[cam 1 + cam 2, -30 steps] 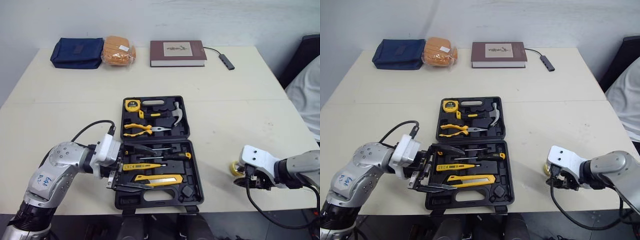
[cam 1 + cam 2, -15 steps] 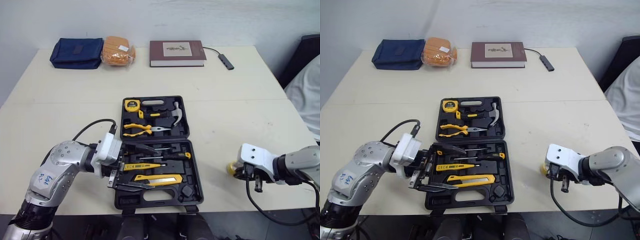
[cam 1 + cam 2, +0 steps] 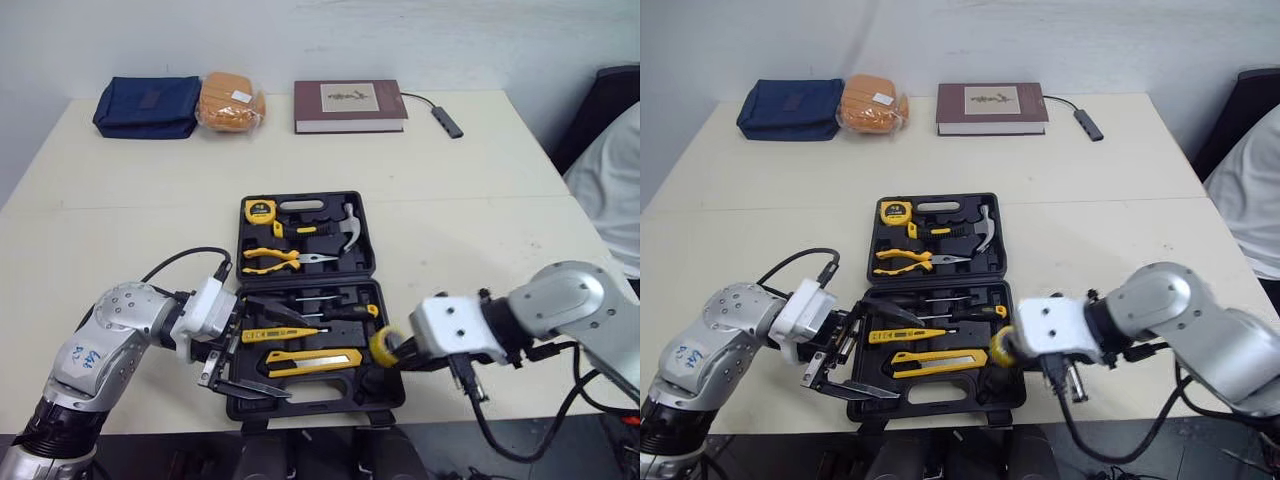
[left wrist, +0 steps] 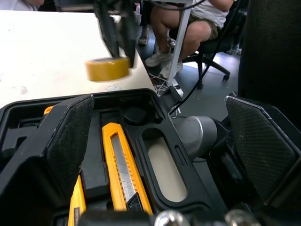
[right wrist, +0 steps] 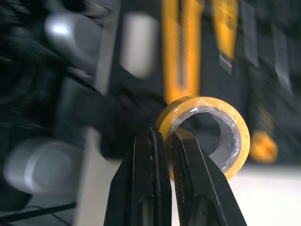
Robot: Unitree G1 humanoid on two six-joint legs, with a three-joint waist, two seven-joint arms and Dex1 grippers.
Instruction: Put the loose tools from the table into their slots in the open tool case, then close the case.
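Over the right front corner of the tool case (image 3: 310, 405), the right gripper (image 5: 162, 141) carries a yellow tape roll (image 3: 385, 347). It is clenched on the roll's wall, with one finger inside the hole and one outside. The roll hangs just above the case's near half, beside the yellow utility knife (image 3: 315, 358), and touches nothing but the fingers.

The step in hand looks like seating the roll in the round recess (image 3: 375, 381) at that same corner. To do it well, the wrist should first turn so that the roll lies flat with its hole facing up. It should then be centred over the recess and brought down until the rim sits inside. After letting go, the inner finger should draw straight out of the hole so it does not drag the roll back up.

A ring has no long axis. Its hole runs along the gripper's fingers, which slant down towards the case, so the roll is tilted rather than flat.

The left gripper (image 3: 285, 350) is spread wide at the case's left front corner, grasping nothing. It is well placed to steady the case on the table (image 3: 500, 230).
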